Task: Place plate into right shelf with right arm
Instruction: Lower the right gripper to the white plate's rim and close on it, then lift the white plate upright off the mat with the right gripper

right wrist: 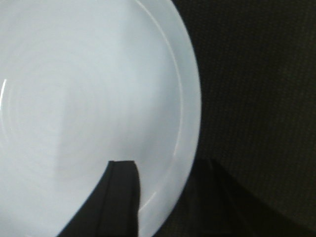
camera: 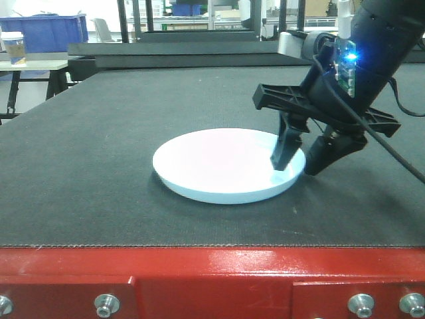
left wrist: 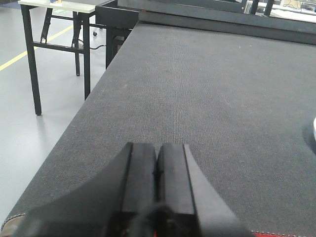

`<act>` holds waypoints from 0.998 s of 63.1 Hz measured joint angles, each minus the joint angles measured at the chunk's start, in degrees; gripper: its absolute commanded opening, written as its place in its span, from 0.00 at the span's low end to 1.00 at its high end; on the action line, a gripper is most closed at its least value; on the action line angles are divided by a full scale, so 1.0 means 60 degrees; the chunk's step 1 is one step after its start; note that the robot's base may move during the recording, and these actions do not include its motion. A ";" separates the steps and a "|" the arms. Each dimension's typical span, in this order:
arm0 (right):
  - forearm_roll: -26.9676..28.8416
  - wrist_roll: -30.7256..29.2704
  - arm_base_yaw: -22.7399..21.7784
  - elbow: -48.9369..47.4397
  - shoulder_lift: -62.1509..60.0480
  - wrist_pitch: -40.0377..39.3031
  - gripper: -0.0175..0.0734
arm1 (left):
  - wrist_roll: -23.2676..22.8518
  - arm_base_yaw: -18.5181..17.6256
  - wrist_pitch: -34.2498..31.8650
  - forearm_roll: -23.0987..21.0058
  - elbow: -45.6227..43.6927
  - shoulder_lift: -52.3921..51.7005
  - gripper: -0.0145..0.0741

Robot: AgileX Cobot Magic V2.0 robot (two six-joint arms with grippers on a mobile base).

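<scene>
The right gripper (camera: 295,167) stands open, its 2 black fingers set astride the right-hand edge of the plate (camera: 219,166). 1 finger comes down inside the rim onto the white face, and the other stands just outside the rim over the mat. In the right wrist view the right gripper (right wrist: 165,168) shows the same thing: the inner finger (right wrist: 121,197) lies over the plate (right wrist: 74,98), the pale rim runs between the 2 fingers, and a gap shows on either side of it, so nothing is clamped. The right arm (camera: 378,46) slants down from the upper right corner, with a small blue light lit on its wrist and a black cable trailing off to the right.

The plate lies flat on the dark woven mat (camera: 80,166) of a table, towards the near edge, above the red front frame (camera: 199,272) with its bolts.

The left gripper (left wrist: 157,182) is closed on nothing, its 2 fingers pressed together, low over the mat (left wrist: 212,89) near the table's left edge. A blue bin (camera: 46,30) sits far back on the left.
</scene>
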 measured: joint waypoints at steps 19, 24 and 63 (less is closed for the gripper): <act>-0.0577 0.0000 0.0000 0.0000 0.0000 0.0000 0.38 | 0.0000 0.0000 0.0000 0.0000 0.0000 0.0000 0.11; -0.0600 0.0000 0.0000 0.0000 0.0000 -0.0023 0.28 | 0.0000 0.0000 0.0000 0.0000 0.0000 0.0000 0.11; -0.0793 0.0017 -0.0438 0.0000 -0.2759 -0.0079 0.25 | 0.0000 0.0000 0.0000 0.0000 0.0000 0.0000 0.11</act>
